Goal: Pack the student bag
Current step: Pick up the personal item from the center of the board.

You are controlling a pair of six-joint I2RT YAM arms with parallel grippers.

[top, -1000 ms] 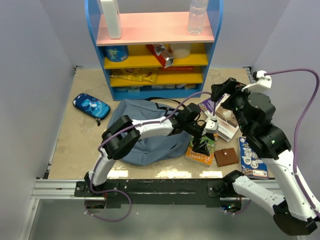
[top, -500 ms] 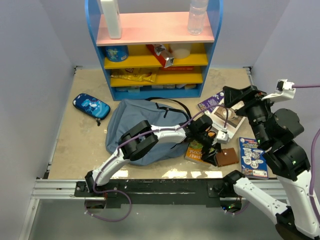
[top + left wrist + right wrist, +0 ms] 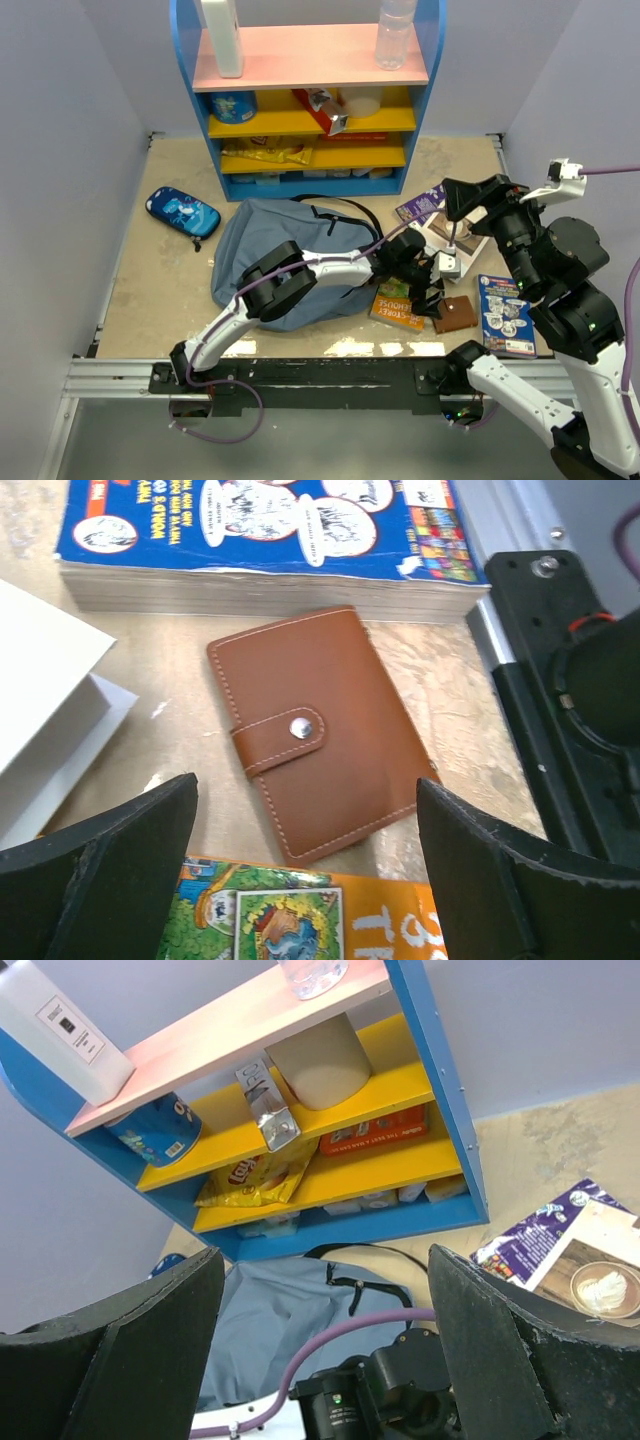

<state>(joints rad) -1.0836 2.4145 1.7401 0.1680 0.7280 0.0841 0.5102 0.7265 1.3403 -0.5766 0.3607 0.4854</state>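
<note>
Left wrist view: the left claw [image 3: 305,785] is spread wide and holds nothing. It hangs over a closed brown wallet [image 3: 320,730], which lies flat on the worktop [image 3: 450,680] between a blue paperback [image 3: 260,530] and an orange picture book [image 3: 300,920].

Right wrist view: the right claw [image 3: 325,1252] is also fully spread and empty, raised and facing the blue shelf unit [image 3: 420,1030].

Top external view: the student bag [image 3: 270,250] lies slumped on the worktop just in front of the shelf unit, left of the books, with the left arm reaching across it.
</note>
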